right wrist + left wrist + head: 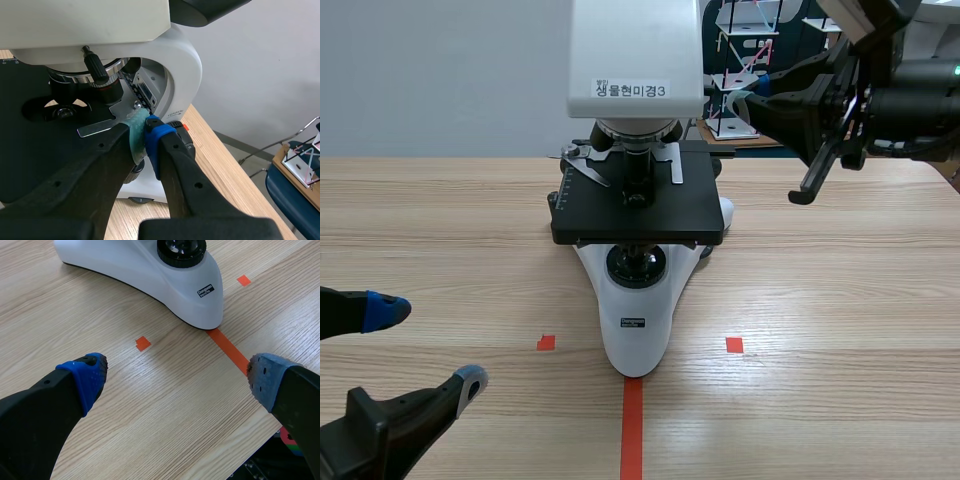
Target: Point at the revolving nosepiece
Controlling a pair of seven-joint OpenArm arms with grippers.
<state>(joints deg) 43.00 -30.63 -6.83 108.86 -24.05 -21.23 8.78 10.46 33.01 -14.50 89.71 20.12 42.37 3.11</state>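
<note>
A white microscope (638, 310) with a black stage (640, 205) stands at the table's middle. Its revolving nosepiece (634, 134) sits under the white head, with objectives hanging over the stage. My right gripper (760, 96) is raised to the right of the microscope's arm, shut, tips aimed leftward. In the right wrist view the shut right gripper (144, 131) lies beside the stage clip, with the nosepiece (75, 77) a short way ahead and apart from it. My left gripper (427, 345) rests open near the front left. In its own view the left gripper (177, 377) holds nothing, just short of the microscope base (145, 270).
A wire-frame model (745, 70) and a dark chair stand behind the table at the back right. Bare wooden table (840, 320) lies on both sides of the microscope. The table's front edge shows under the left gripper's right finger (280, 390).
</note>
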